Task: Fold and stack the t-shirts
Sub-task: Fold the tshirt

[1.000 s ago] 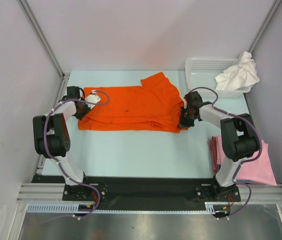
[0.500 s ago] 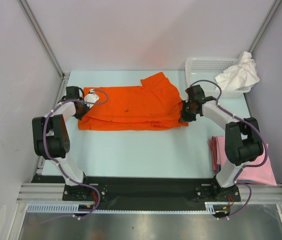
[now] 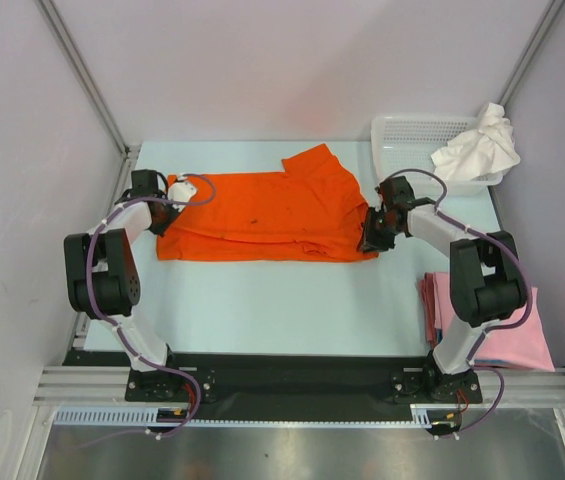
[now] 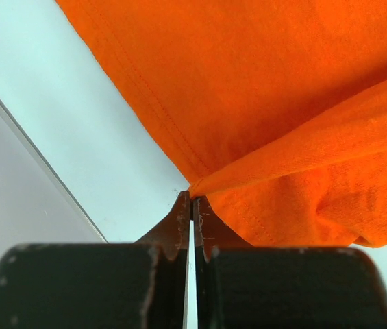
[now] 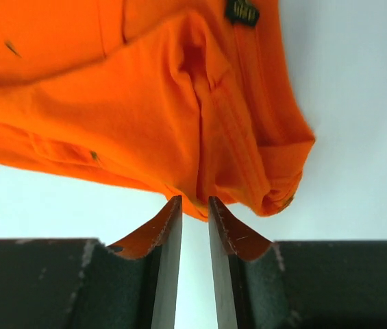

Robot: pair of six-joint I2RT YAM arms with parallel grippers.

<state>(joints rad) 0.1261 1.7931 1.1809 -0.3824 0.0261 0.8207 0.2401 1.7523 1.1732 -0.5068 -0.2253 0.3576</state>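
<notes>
The bright orange t-shirt (image 3: 262, 215) lies folded lengthwise across the back half of the table, one sleeve sticking out toward the rear. My left gripper (image 3: 175, 200) is at its left end, shut with a corner of the orange cloth (image 4: 261, 103) pinched at the fingertips (image 4: 192, 199). At the shirt's right end my right gripper (image 3: 367, 236) stands slightly open; a bunched fold of orange cloth (image 5: 179, 103) lies just at its tips (image 5: 194, 200), and table shows through the gap. A white t-shirt (image 3: 477, 148) is heaped on the basket. Pale pink t-shirts (image 3: 510, 325) lie folded at the right front.
A white plastic lattice basket (image 3: 407, 135) stands at the back right corner. Metal frame posts run along both sides, and a rail (image 3: 102, 250) borders the left table edge. The pale blue table (image 3: 282, 300) shows bare in front of the orange shirt.
My right gripper has opened from shut, letting go of the shirt's right end after carrying it slightly rightward and back. The left gripper has held still.
</notes>
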